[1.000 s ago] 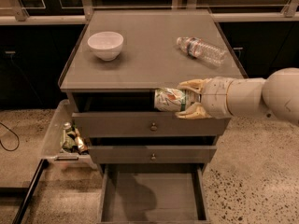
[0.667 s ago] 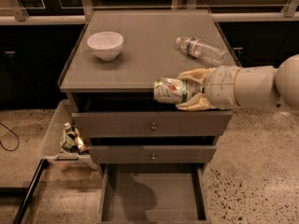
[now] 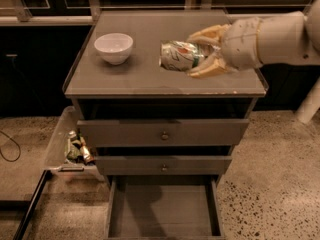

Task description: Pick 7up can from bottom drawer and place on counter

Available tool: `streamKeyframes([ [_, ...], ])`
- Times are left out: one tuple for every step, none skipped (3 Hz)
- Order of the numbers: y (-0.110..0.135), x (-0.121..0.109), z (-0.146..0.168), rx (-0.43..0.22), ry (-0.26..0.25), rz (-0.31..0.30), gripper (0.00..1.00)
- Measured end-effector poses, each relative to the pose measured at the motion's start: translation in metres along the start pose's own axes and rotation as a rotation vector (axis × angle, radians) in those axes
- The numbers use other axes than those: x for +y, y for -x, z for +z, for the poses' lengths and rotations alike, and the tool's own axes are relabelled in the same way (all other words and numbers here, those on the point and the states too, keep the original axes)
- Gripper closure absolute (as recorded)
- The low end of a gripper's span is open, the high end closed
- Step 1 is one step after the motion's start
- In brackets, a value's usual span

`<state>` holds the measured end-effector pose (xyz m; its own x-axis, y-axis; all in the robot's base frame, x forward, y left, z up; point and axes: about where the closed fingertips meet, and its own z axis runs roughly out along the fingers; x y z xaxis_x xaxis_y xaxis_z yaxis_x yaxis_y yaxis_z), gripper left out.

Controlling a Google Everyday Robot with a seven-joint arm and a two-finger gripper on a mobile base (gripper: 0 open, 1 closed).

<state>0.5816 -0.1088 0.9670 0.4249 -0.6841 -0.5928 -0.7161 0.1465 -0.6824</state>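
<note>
Lying sideways in the gripper [image 3: 204, 53] — the 7up can [image 3: 180, 56] above counter [image 3: 145, 79].

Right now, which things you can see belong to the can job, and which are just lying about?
Part of the job: 7up can, held sideways in the gripper above the counter; bottom drawer, pulled open.
Just lying about: white bowl on the counter's left; two knobbed drawers above the bottom one; bin of clutter on the floor left of the cabinet.
</note>
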Motion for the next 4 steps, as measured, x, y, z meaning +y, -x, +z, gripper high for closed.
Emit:
streamKeyframes([
  [-0.018,-0.045,0.021,-0.034,-0.003,0.084,1.0],
  [-0.052,-0.073,0.044,-0.04,-0.014,0.19,1.0],
  [-0.087,-0.084,0.061,-0.027,-0.033,0.291,1.0],
  [-0.111,-0.081,0.082,0.008,-0.01,0.351,1.0],
])
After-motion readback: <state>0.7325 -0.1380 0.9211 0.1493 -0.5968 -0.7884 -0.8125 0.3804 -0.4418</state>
